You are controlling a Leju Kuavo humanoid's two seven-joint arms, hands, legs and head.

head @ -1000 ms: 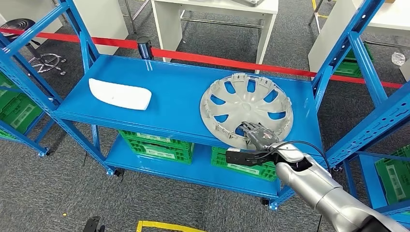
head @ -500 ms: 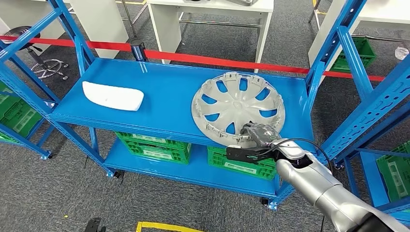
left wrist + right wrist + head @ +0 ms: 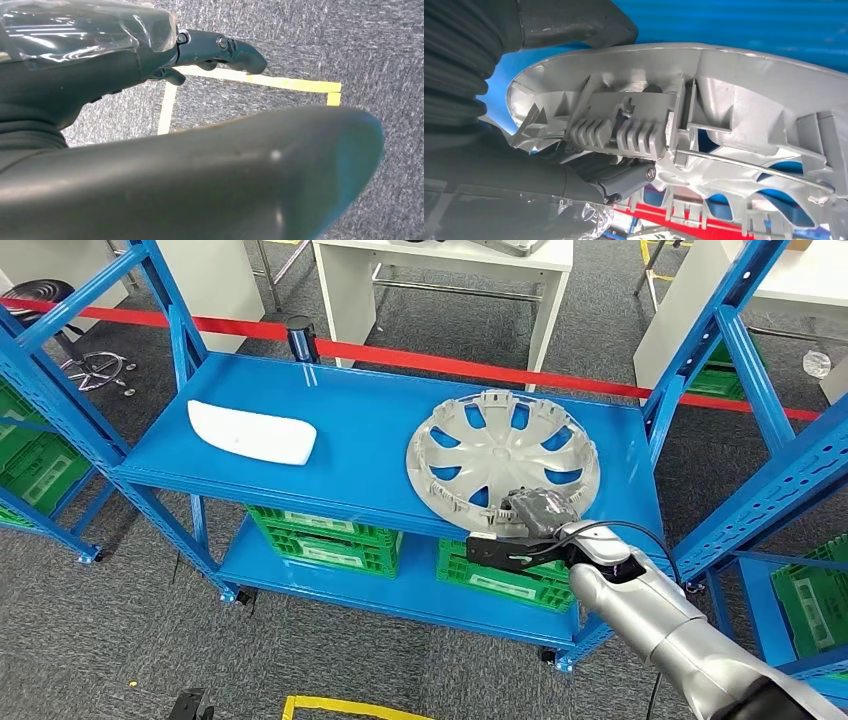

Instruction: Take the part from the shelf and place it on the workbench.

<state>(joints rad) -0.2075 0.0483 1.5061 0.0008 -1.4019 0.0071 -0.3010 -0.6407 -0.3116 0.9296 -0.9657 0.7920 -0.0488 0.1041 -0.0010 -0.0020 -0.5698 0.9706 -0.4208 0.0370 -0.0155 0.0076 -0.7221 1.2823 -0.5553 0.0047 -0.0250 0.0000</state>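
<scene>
A silver wheel cover (image 3: pixel 505 465) lies inner face up on the right half of the blue shelf's (image 3: pixel 370 440) top level. My right hand (image 3: pixel 535 515) grips its near rim at the shelf's front edge. In the right wrist view the thumb (image 3: pixel 574 22) lies on one side of the ribbed rim of the wheel cover (image 3: pixel 734 100) and dark fingers (image 3: pixel 624 180) curl on the other. My left hand (image 3: pixel 150 165) hangs over grey carpet, fingers extended, holding nothing.
A white curved part (image 3: pixel 252 432) lies on the shelf's left half. Green crates (image 3: pixel 320 540) fill the lower level. Blue uprights (image 3: pixel 745 370) stand close on the right. Red barrier tape (image 3: pixel 450 365) and white tables (image 3: pixel 440 270) run behind. Yellow tape (image 3: pixel 250 80) marks the floor.
A second ago my right hand's fingers lay spread on the wheel cover's near edge; they have since curled around the rim. The camera has shifted slightly.
</scene>
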